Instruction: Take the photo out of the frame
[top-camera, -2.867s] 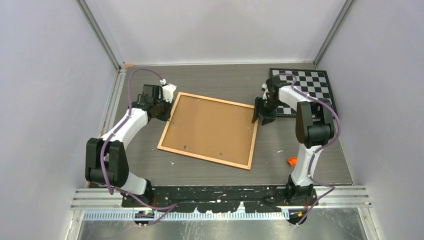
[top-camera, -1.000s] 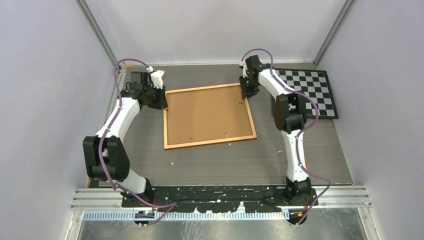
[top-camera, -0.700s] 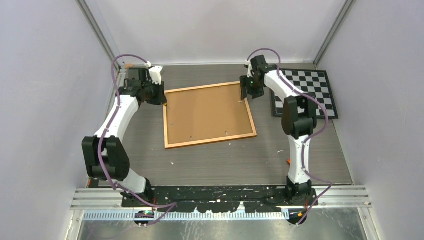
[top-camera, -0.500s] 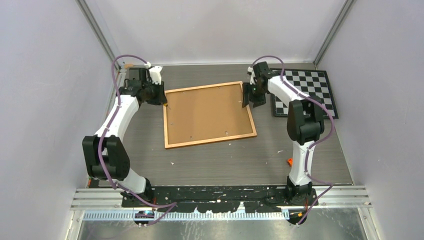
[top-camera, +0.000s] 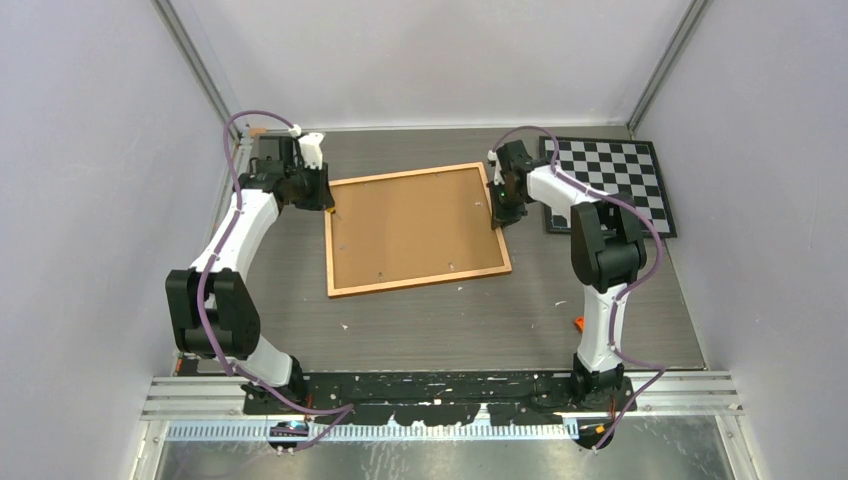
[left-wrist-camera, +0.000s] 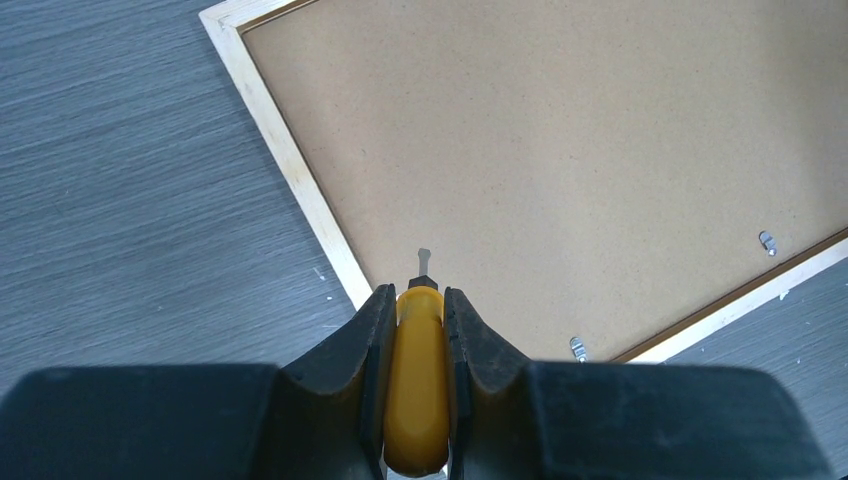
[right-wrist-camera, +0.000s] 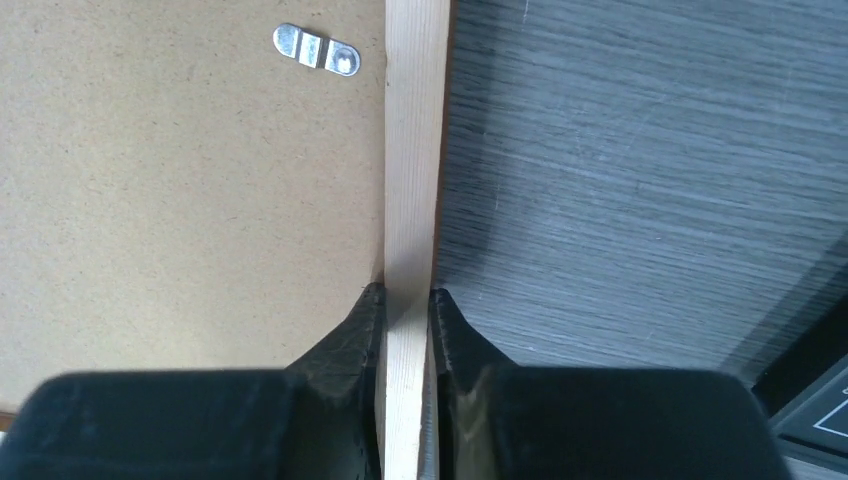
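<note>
- The frame (top-camera: 420, 281) lies face down on the grey surface (top-camera: 450, 320), between my two arms, with its brown backing board (top-camera: 416, 228) facing up.
- The photo is hidden. I judge it sits under that board, inside the frame.
- My left pincer (left-wrist-camera: 419, 298) is clamped tight on a yellow-handled tool (left-wrist-camera: 418, 390). The tool's small metal tip (left-wrist-camera: 423, 262) pokes out over the board, just inside the frame's left rail.
- My right pincer (right-wrist-camera: 405, 295) is pinched onto the frame's pale right rail, one finger on each side of it. A silver clip (right-wrist-camera: 316, 49) lies on the board just beside that rail.
- Two more clips (left-wrist-camera: 767, 241) show near another rail in the left wrist view.
- Risk: the tip could skid off a clip and gouge the fibreboard, since the clips are small and flat.
- Risk: the smooth handle could twist in my grip under sideways load, spoiling my aim.
- Risk: the right hold is on a narrow rail. If it slips, the frame could pivot towards the checkerboard (top-camera: 610, 180).
- Risk: prying the board up too steeply could crease the print beneath.
</note>
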